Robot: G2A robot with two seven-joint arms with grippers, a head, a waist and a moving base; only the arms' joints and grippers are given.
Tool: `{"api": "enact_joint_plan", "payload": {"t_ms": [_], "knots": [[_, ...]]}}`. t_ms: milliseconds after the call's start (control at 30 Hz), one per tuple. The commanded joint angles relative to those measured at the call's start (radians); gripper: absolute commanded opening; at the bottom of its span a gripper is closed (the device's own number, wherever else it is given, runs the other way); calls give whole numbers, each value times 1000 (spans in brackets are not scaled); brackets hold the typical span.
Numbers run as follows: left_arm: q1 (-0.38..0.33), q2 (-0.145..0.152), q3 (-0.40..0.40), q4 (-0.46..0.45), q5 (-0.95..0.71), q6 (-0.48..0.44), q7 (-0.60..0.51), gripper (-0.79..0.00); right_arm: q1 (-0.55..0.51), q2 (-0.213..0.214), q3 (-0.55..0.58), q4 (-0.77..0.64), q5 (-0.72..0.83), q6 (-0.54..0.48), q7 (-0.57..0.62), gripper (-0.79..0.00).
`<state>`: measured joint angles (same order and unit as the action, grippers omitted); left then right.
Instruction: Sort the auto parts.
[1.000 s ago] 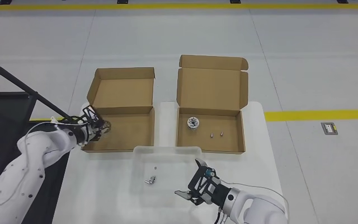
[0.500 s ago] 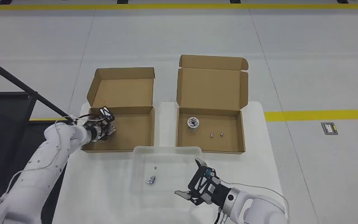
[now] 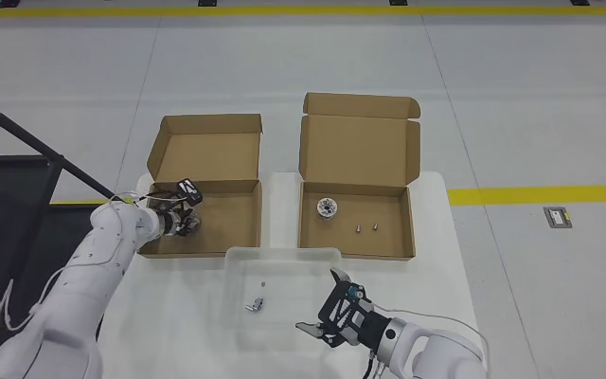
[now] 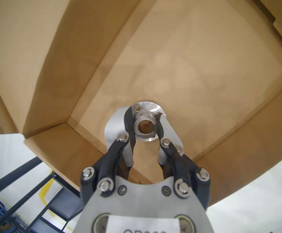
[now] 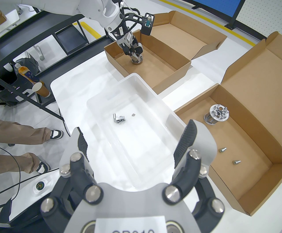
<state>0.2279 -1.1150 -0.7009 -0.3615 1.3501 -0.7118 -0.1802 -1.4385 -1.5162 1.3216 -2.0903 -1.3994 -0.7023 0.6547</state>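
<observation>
Left jaws pinch a flanged hub (image 4: pixel 148 107) low inside the left carton (image 3: pixel 237 216); right jaws gape empty; 1 bracket (image 5: pixel 118 118) waits in the tray (image 5: pixel 141 81).

The floor (image 3: pixel 284 57) is pale grey with faint seams, crossed by a yellow line (image 3: pixel 284 10) at the far side and a yellow stripe (image 3: pixel 530 195) right of the white counter (image 3: pixel 189 322). Left of the counter stands a black rack (image 5: pixel 44 28), with a paper cup (image 5: pixel 40 88) and a bottle (image 5: pixel 26 74) near it. A blue panel (image 5: pixel 218 5) and a pegboard (image 5: pixel 262 15) stand beyond.
</observation>
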Motion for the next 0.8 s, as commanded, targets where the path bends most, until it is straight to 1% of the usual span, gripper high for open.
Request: {"api": "enact_joint_plan", "payload": {"t_ms": [0, 167, 200, 267, 333, 367, 433, 633, 700, 767], "knots": [[-8, -9, -1, 23, -11, -11, 5, -785, 0, 0, 0, 0, 0, 0, 0, 0], [-17, -23, 0, 57, -11, -29, 17, -785, 0, 0, 0, 0, 0, 0, 0, 0], [-18, -25, -2, 63, -17, -43, 19, -739, 0, 0, 0, 0, 0, 0, 0, 0], [-23, -28, -3, 74, -18, -50, 20, -588, 0, 0, 0, 0, 0, 0, 0, 0], [-25, -31, -4, 80, -17, -48, 20, -511, 0, 0, 0, 0, 0, 0, 0, 0], [-26, -32, -4, 83, -16, -49, 22, -489, 0, 0, 0, 0, 0, 0, 0, 0], [-29, -33, -5, 88, -13, -51, 25, -465, 0, 0, 0, 0, 0, 0, 0, 0], [-46, -30, -11, 95, -2, -65, 48, -437, 0, 0, 0, 0, 0, 0, 0, 0], [-54, -25, -14, 91, 4, -76, 68, -434, 0, 0, 0, 0, 0, 0, 0, 0], [-63, -18, -18, 82, 11, -108, 94, -422, 0, 0, 0, 0, 0, 0, 0, 0]]}}
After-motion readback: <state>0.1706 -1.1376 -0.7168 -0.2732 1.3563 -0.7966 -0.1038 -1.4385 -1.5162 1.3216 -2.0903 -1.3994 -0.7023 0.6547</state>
